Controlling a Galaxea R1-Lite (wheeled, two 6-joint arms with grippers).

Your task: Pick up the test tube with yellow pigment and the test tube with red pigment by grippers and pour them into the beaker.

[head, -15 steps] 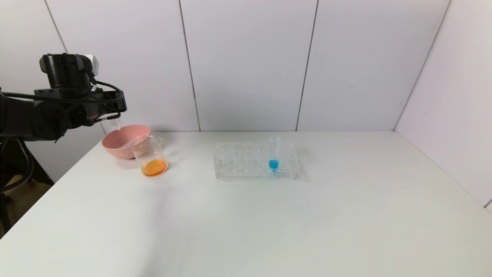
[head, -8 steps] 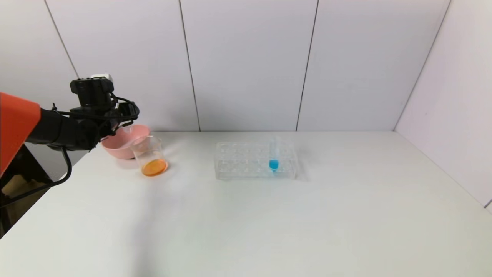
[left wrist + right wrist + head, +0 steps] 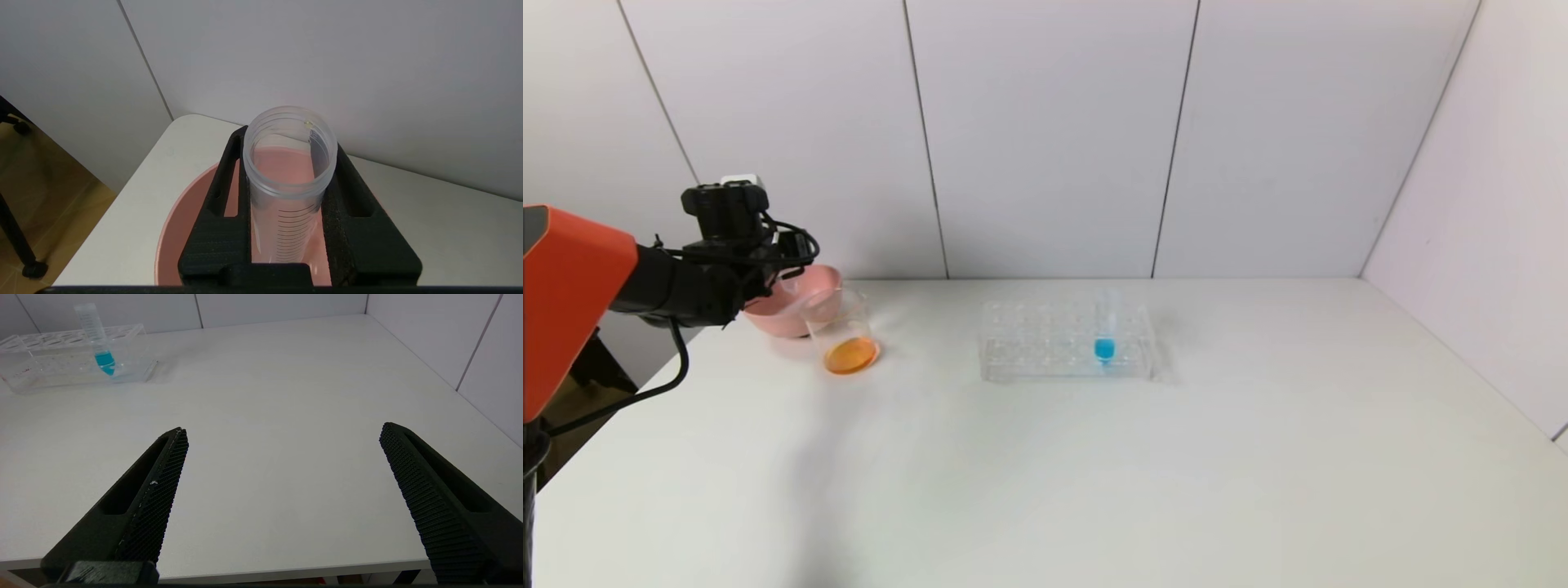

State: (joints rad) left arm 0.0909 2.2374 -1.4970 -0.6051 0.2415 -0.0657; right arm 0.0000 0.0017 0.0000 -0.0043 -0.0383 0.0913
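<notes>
orange liquid already lies in the bottom of the beaker [image 3: 840, 331] in the head view, so both pigments look poured and mixed, as i judge it. the left gripper [image 3: 783, 250] has dropped from high over the pink bowl [image 3: 805, 287] a second ago to hang low at its rim, with the arm's orange shell now in sight. the rack [image 3: 1065, 340] stands well apart to the right, holding only the blue tube [image 3: 1104, 331]. i read this as the emptied tube being brought down to be left in the bowl, the pouring itself done.

from the left wrist view, the left gripper's black fingers [image 3: 226, 228] are clamped on either side of a clear empty test tube [image 3: 288, 179], its open mouth facing the camera, pink bowl beneath. no colour remains inside, so i cannot tell whether it was the yellow or the red one. fine graduation lines run down its wall; no figures or brand are legible.

from the right wrist view, the right gripper [image 3: 282, 457] hangs parked at the table's near edge, fingers spread wide, holding nothing. the blue tube bears faint scale marks, unreadable.
</notes>
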